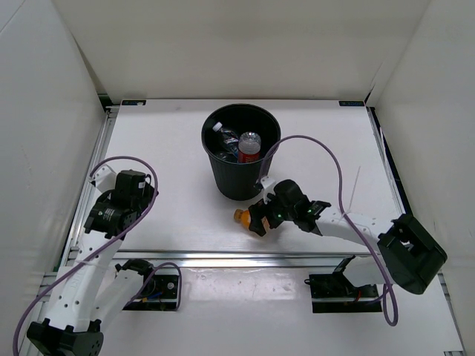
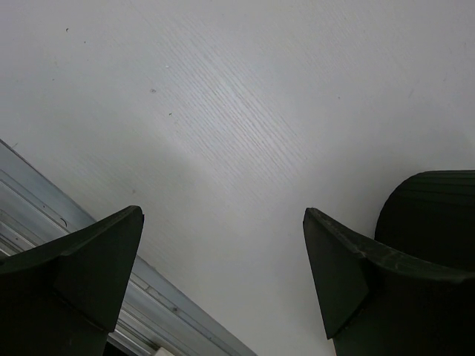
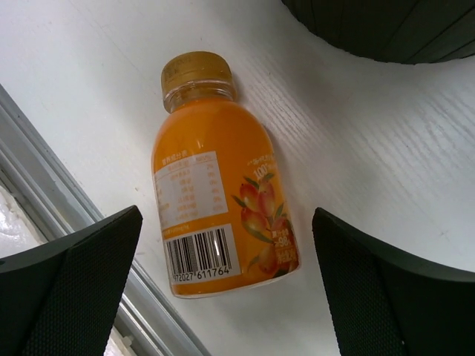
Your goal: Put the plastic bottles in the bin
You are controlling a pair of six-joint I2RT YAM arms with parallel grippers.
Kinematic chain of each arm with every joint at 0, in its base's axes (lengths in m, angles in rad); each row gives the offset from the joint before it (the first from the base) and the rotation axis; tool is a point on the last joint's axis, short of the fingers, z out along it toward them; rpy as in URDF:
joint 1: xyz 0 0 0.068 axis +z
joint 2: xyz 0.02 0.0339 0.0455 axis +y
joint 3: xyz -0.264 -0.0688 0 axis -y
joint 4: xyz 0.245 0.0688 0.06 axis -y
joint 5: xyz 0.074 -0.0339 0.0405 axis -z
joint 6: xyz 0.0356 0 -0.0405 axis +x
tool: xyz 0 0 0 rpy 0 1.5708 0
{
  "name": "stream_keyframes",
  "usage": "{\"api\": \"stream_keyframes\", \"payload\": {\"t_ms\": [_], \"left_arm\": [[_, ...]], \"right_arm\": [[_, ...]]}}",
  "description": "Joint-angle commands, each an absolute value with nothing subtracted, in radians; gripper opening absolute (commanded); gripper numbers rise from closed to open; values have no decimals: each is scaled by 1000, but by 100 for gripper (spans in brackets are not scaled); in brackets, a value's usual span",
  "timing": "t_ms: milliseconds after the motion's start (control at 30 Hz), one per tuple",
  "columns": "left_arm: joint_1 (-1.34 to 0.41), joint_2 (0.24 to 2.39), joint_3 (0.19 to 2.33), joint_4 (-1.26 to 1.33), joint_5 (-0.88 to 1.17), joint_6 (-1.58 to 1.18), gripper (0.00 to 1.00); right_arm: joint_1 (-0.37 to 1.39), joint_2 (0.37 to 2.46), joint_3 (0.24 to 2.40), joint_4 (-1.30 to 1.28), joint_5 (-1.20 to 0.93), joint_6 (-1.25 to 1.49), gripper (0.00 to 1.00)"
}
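The right gripper (image 3: pixel 226 222) is spread wide, one finger on each side of the short orange plastic bottle (image 3: pixel 223 200). The bottle lies on its side just beside the base of the large round black plastic bin (image 1: pixel 239 180). The jaws should be lowered until the labelled body sits squarely between them, then closed across its width. The right arm is stretched low towards the bin. The left gripper (image 2: pixel 223 222), also spread and empty, is seen well apart from the bin, on its left.

White arms (image 1: pixel 83 285), black fingers (image 3: pixel 70 293), purple cables (image 1: pixel 300 136)
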State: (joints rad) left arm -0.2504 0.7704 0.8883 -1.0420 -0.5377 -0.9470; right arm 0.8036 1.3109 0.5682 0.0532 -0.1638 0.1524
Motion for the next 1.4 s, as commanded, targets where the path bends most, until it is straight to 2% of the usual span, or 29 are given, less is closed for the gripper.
{"api": "stream_keyframes", "payload": {"t_ms": [0, 167, 267, 300, 400, 433, 600, 633, 700, 800, 967, 1033, 1133, 1367], "left_arm": [[-244, 756, 877, -1052, -557, -939, 100], [-244, 765, 887, -1062, -566, -917, 100], [-244, 765, 887, -1062, -566, -897, 100], [-244, 765, 887, -1062, -566, -897, 100], [-244, 775, 887, -1072, -566, -888, 100], [-244, 775, 887, -1072, -566, -899, 100], [-244, 743, 861, -1081, -575, -937, 100], [-244, 742, 848, -1081, -575, -955, 100], [-244, 733, 838, -1081, -575, -971, 100], [-244, 723, 816, -1071, -575, -994, 100], [-244, 723, 807, -1037, -584, -1003, 100], [-244, 723, 807, -1037, -584, -1003, 100], [-244, 733, 798, -1017, -584, -1003, 100], [-244, 762, 798, -999, -575, -1012, 100]], "right_arm": [[808, 1305, 604, 77, -166, 100, 100], [808, 1357, 636, 77, -205, 68, 96], [808, 1381, 637, 87, -224, 67, 87], [818, 1391, 637, 87, -224, 67, 80], [818, 1391, 637, 55, -238, 67, 69], [818, 1391, 637, 40, -238, 67, 68], [818, 1240, 588, -87, -207, 87, 55], [818, 1214, 588, -118, -218, 87, 47], [828, 1130, 606, -230, -239, 112, 41], [865, 1015, 682, -369, -207, 144, 36], [920, 942, 954, -552, -108, 156, 33], [920, 980, 1147, -610, -71, 111, 33], [920, 1095, 1387, -635, -2, 28, 30], [832, 1475, 1736, -581, 32, -152, 29]]}}
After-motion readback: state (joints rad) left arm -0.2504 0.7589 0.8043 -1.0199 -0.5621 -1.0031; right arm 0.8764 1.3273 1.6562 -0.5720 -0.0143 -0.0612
